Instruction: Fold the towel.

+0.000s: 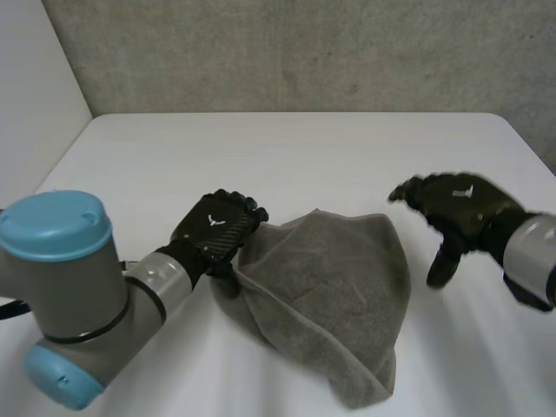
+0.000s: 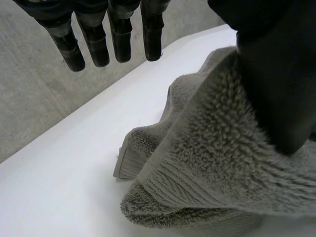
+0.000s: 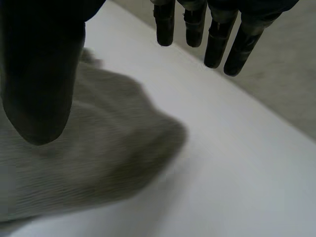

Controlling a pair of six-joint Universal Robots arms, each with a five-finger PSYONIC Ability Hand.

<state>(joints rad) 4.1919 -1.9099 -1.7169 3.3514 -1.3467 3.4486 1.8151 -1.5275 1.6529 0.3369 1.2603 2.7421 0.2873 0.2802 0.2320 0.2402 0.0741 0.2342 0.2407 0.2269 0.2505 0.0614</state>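
**Left hand, fingers** [image 2: 121,34]: straight and released, spread above bare bench and touching nothing. The thumb [image 2: 276,84] lies against the pile of the towel at its near-left edge. It rests there and does not pinch.

**Left hand** [image 1: 215,228]: set at the towel's left border, in contact with the cloth, on the end of the left arm [image 1: 61,295].

**Right hand, fingers** [image 3: 217,44]: straight and released, holding nothing. The thumb [image 3: 39,84] hangs free above the cloth.

**Right hand** [image 1: 456,207]: raised off the bench beside the towel's right side, apart from it.

**Towel** [image 1: 334,291]: grey terry, one item, lying on the bench between the two hands and towards the near edge. It is bunched into a rounded, uneven heap. A thick doubled edge runs along its left side, and loose folds show under the left thumb. Corners can be told apart at the near end and the far right.

**Bench** [image 1: 287,156]: white, carrying the towel alone.

**Step in hand (judged):** a pause between grasps. The cloth looks roughly doubled but not squared, and neither hand has a hold, so the fold is only partly made.

**Next move calls for (judged):**
- Each hand needs to find an edge or corner of the heap and close on it.
- The layers need drawing out flat before another fold is laid.
- The right hand must first come down and across to reach the cloth.

**Risk (judged):** pinching several layers at once would keep the bundle lumpy.
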